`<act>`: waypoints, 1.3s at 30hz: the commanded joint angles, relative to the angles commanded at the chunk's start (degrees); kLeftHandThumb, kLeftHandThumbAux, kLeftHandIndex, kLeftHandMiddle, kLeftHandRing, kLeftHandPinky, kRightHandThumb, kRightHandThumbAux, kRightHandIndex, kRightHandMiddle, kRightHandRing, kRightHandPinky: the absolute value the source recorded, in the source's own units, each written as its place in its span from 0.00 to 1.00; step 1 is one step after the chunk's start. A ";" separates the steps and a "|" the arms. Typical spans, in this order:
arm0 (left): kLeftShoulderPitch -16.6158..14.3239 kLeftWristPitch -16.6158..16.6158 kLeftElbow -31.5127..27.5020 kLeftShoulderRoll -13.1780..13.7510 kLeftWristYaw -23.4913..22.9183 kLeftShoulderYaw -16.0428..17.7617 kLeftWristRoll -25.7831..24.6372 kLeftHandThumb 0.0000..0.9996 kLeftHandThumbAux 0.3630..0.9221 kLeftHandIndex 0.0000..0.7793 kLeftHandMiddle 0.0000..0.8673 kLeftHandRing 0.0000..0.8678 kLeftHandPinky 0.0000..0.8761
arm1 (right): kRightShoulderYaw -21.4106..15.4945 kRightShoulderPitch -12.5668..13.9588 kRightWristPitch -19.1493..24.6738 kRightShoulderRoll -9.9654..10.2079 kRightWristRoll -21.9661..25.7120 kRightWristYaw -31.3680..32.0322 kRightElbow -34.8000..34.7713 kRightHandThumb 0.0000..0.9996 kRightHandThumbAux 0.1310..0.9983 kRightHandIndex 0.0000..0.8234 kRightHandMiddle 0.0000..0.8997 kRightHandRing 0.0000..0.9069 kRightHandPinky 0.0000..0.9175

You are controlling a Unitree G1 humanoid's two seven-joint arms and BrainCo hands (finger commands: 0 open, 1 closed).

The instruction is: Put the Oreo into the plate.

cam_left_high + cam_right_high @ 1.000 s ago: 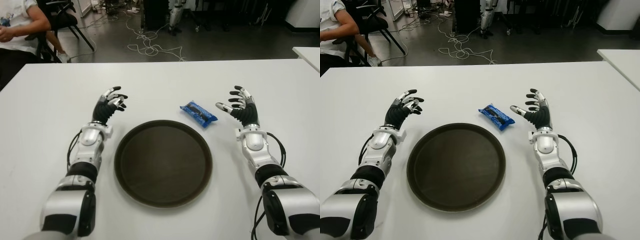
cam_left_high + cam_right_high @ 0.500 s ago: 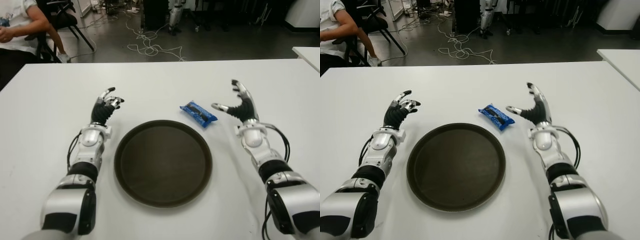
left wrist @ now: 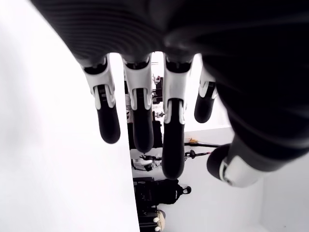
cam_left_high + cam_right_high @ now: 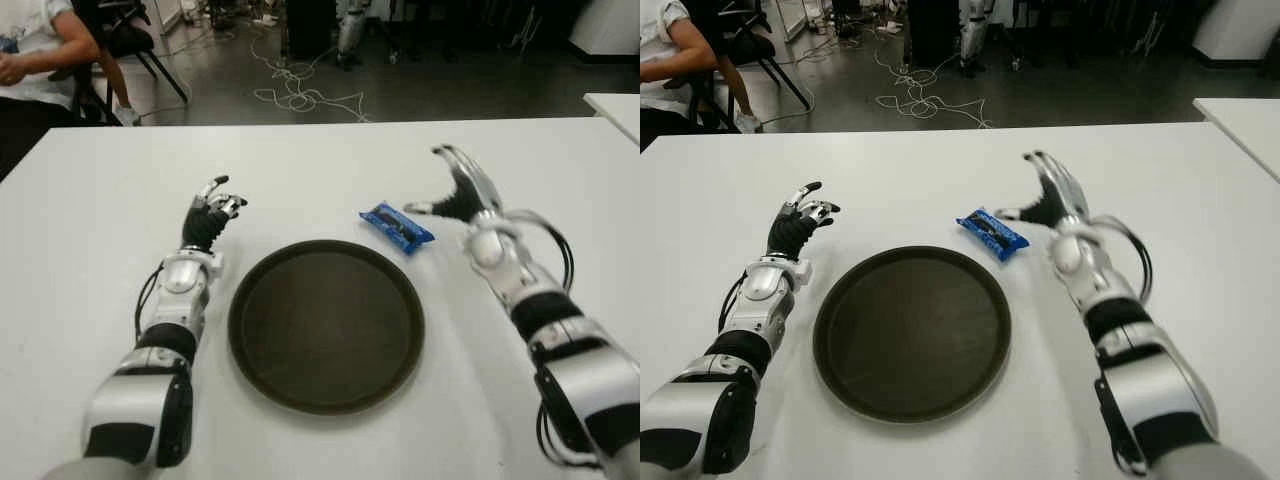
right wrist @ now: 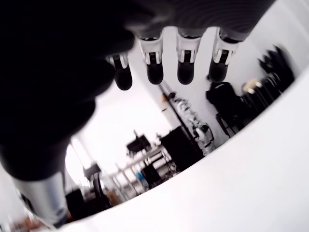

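Right hand (image 4: 458,190), fingers spread and empty, beside Oreo pack (image 4: 397,226); should close squarely across pack beyond plate (image 4: 326,325).

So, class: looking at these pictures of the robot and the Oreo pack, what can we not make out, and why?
- Oreo pack, eye views: its print is too small to read.
- Right robot hand, left eye view: motion blur hides whether its thumb touches the pack.
- Both wrist views: neither the pack nor the plate appears; they show the fingers, bare table and the room behind.
- Seated person: cut off by the frame edge.
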 joint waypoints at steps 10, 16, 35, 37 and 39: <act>0.19 0.14 -0.38 -0.16 -0.56 0.14 -0.36 0.94 0.48 0.20 0.53 0.31 0.33 | 7.13 -4.61 3.39 1.47 -5.60 4.50 1.38 0.00 0.71 0.04 0.01 0.02 0.07; 0.23 0.22 -0.62 -0.13 -0.34 -0.05 -0.12 0.94 0.48 0.19 0.53 0.32 0.33 | 8.82 -4.91 5.77 2.67 -6.33 6.13 1.68 0.00 0.73 0.07 0.03 0.05 0.11; 0.69 0.17 -1.26 -0.02 -0.43 0.04 -0.21 0.94 0.48 0.18 0.53 0.33 0.36 | 11.60 -5.24 13.76 6.35 -6.04 8.28 4.67 0.00 0.76 0.10 0.08 0.11 0.15; 0.74 0.07 -1.26 -0.01 -0.49 0.08 -0.26 0.94 0.48 0.18 0.53 0.33 0.36 | 11.61 -5.35 14.59 6.68 -5.96 8.35 5.16 0.00 0.76 0.11 0.09 0.12 0.17; 0.78 -0.05 -1.22 0.00 -0.47 0.10 -0.26 0.94 0.48 0.18 0.53 0.33 0.36 | 11.70 -5.55 15.52 6.98 -6.01 8.52 5.55 0.00 0.76 0.12 0.10 0.14 0.19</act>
